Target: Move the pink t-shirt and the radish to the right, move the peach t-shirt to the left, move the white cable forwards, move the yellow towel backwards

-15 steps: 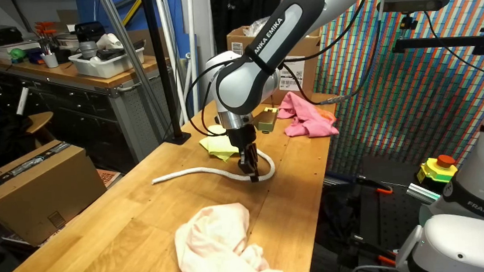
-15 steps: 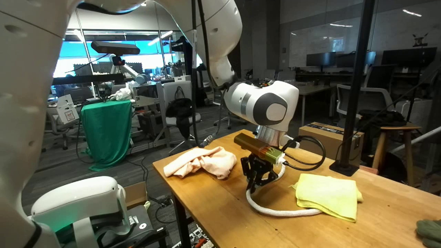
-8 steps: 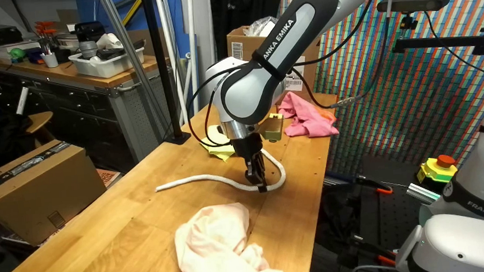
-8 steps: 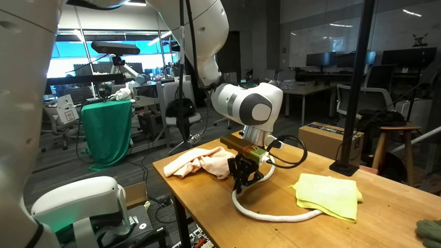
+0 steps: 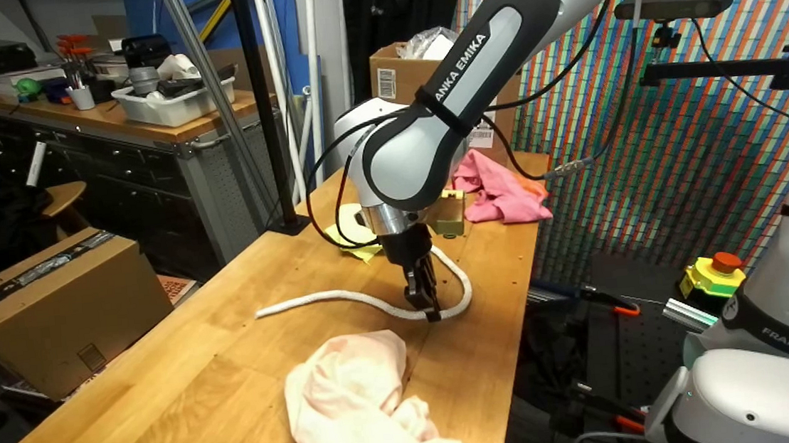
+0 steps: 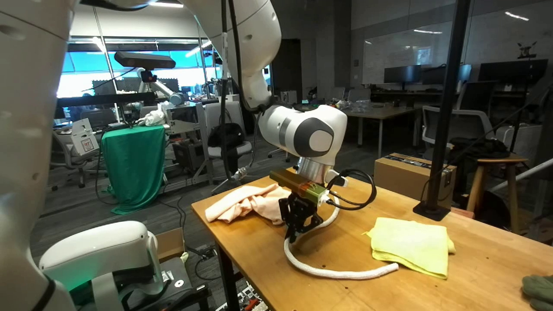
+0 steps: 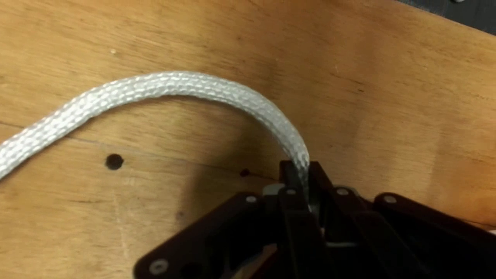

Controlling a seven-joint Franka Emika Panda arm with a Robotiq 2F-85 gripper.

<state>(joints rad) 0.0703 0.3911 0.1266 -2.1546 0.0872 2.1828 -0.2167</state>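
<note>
In the wrist view we see the gripper point(image 7: 303, 170) pinching the white cable point(image 7: 186, 83), the cord caught between its fingertips. In an exterior view we find the pink t-shirt point(image 5: 503, 198) beyond the gripper and well apart from it, with an orange patch point(image 5: 533, 186) at its edge that we cannot identify; there we also see one end of the cable, reaching out sideways from the gripper. In an exterior view we get the whole yellow towel point(image 6: 410, 246), well apart from the gripper, with the cable's opposite end just beside it; a dark green item point(image 6: 538, 291), farther from the gripper, is cut off at the edge of view. Both exterior views give us the peach t-shirt point(image 5: 360, 403) near the gripper, on the side away from the towel.

To us the cable looks thick and white, its braid glinting; it bows in a smooth arch from the gripper and narrows where it is squeezed. The pink garment is crumpled up to a peak, the peach one rumpled in soft folds, and the towel folded in flat layers on the wooden table point(image 6: 488, 280).
</note>
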